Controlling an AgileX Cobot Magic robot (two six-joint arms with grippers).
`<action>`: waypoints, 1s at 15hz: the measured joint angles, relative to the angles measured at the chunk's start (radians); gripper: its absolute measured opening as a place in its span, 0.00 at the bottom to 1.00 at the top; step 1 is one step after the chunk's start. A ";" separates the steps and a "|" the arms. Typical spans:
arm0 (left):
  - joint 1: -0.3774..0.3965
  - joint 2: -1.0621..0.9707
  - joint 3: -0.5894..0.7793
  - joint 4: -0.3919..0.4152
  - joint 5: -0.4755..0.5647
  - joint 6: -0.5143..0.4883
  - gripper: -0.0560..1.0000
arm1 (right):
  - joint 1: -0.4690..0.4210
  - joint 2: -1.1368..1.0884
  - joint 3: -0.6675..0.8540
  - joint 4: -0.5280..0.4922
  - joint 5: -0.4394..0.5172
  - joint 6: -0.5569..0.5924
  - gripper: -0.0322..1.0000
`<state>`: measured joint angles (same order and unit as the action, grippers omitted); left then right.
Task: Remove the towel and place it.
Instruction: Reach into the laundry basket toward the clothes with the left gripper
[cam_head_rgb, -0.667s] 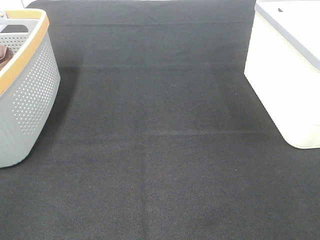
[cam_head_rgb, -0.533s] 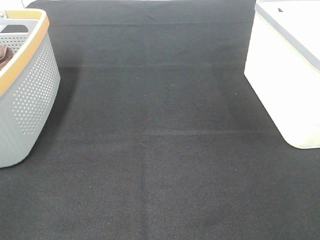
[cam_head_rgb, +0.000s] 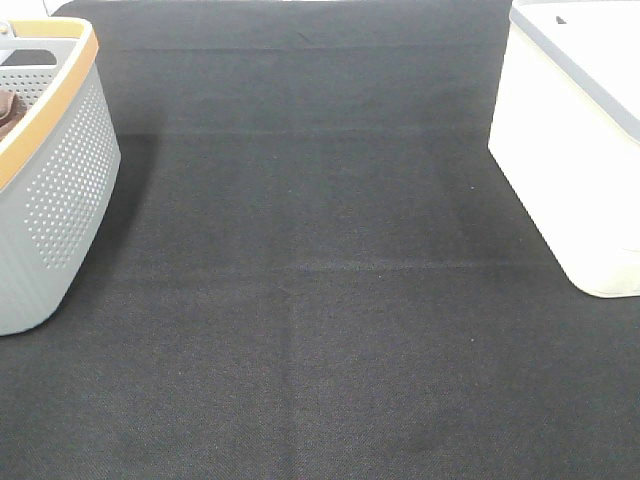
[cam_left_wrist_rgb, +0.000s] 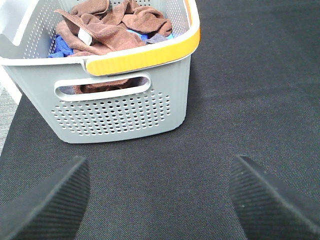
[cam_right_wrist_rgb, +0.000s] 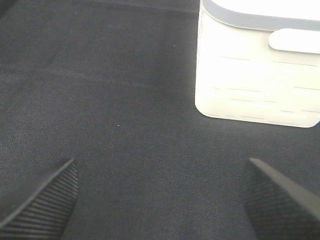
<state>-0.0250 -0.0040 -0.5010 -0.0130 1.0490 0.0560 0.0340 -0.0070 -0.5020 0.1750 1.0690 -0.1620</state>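
Towel (cam_left_wrist_rgb: 107, 27) lies crumpled in grey basket (cam_left_wrist_rgb: 120, 117), far left. My left gripper (cam_left_wrist_rgb: 159, 172) and right gripper (cam_right_wrist_rgb: 161, 172) both gape, empty.

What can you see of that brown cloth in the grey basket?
The reddish-brown microfibre towel lies crumpled on top inside the grey perforated plastic basket with an orange rim. A small white label shows at one edge. It rests on blue cloth, and brown fabric shows through the basket's handle slot. Nothing grips it.
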 joint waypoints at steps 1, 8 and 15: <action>0.000 0.000 0.000 0.000 0.000 0.000 0.75 | 0.000 0.000 0.000 0.000 0.000 0.000 0.84; 0.000 0.000 0.000 0.000 0.000 0.000 0.75 | 0.000 0.000 0.000 0.000 0.000 0.000 0.84; 0.000 0.000 0.000 0.000 0.000 0.000 0.75 | 0.000 0.000 0.000 0.000 0.000 0.000 0.84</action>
<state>-0.0250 -0.0040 -0.5010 -0.0130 1.0490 0.0560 0.0340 -0.0070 -0.5020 0.1750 1.0690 -0.1620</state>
